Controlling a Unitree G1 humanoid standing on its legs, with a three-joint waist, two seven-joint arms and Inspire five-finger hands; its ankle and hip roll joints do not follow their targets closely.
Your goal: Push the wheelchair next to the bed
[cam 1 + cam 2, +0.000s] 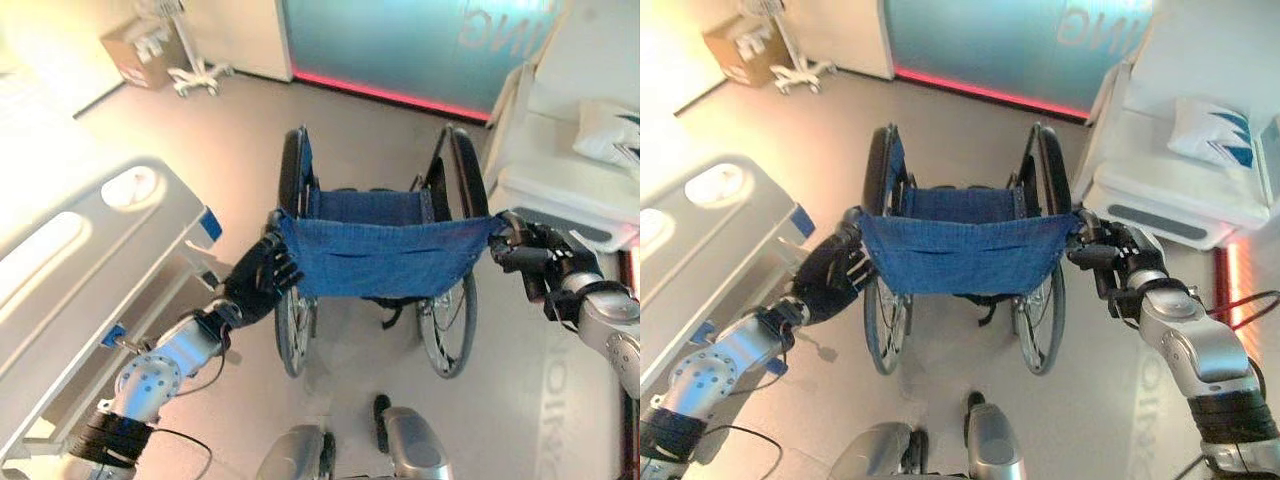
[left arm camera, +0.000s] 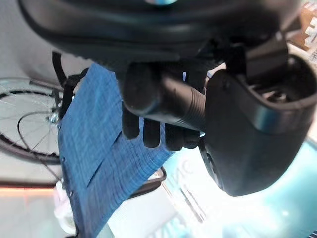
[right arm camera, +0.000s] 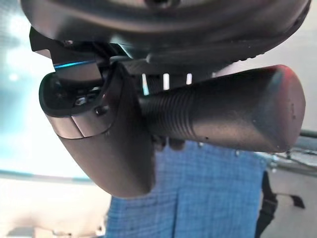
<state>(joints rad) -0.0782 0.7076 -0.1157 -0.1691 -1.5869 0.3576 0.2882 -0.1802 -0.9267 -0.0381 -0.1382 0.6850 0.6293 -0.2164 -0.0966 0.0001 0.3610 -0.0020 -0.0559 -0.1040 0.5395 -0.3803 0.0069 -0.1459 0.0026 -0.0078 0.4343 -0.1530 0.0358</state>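
Wheelchair point(image 1: 375, 260) stands on the floor point(image 1: 400, 130) facing away in the left eye view, bed point(image 1: 80, 270) just to its left. Left wrist view shows the left hand point(image 2: 158, 114) curled round its push handle point(image 2: 171, 101). Right wrist view shows the right hand point(image 3: 109, 139) wrapped round the other grip point(image 3: 233, 116), both ready to steer.

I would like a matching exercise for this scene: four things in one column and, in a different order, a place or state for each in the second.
1. wheelchair
2. bed
3. cardboard box
4. left hand

A. far corner, beside a wheeled stand
B. curled round a push handle
C. along the robot's left side
D. centre, blue backrest facing the robot

Pairs: 1-D, 2-C, 3-A, 4-B
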